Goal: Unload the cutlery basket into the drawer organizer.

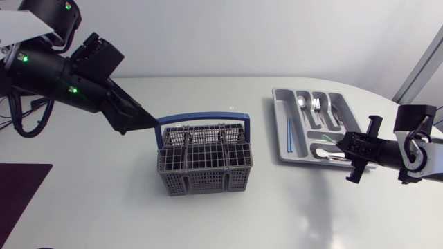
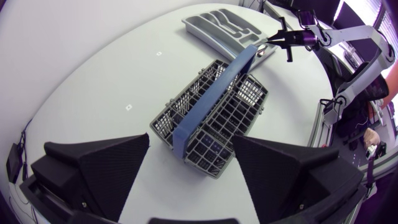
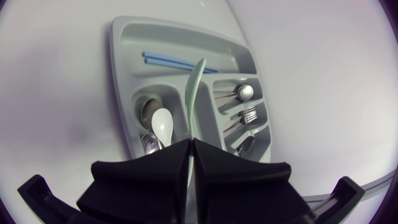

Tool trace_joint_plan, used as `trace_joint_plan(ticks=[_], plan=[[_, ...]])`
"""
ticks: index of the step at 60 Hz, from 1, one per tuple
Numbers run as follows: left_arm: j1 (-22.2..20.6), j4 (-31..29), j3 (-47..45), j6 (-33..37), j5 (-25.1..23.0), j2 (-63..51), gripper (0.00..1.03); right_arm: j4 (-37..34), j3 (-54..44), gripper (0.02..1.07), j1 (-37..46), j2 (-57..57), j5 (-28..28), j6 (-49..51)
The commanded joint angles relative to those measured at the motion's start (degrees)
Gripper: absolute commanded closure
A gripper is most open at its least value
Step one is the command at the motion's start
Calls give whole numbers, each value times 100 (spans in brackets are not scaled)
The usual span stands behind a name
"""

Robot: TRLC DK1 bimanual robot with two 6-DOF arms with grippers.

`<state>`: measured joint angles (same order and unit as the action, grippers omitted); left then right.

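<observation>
1 slim pale-green utensil [image 3: 195,87] btw fingers [image 3: 149,171]

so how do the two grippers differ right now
The left gripper has its fingers wide apart and empty; the right gripper is shut on a pale green utensil. The left gripper hangs by the basket, the right gripper over the organizer. Both are matte black with wedge fingers.
</observation>
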<state>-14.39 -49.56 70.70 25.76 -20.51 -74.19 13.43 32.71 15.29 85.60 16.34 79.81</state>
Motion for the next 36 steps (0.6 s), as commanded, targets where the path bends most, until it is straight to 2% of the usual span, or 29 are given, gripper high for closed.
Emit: trace_joint_plan(ticks=[1,16,19,24,29,30,36], plan=[[86,-1,-249,122,12,177,4,239,69,102,62,413,-175,210],[156,-10,-451,131,39,379,4,1048,-19,100,27,1002,-869,544],[165,-10,-487,131,39,406,4,1056,-45,83,18,1046,-957,579],[156,-10,-575,131,47,423,4,1056,-98,42,0,1090,-1089,615],[156,-10,-645,140,74,458,4,1048,-186,9,0,993,-1150,676],[156,-10,-662,140,83,467,4,1048,-204,5,0,949,-1150,694],[165,-10,-759,193,118,590,4,960,-247,6,0,589,-1124,579]])
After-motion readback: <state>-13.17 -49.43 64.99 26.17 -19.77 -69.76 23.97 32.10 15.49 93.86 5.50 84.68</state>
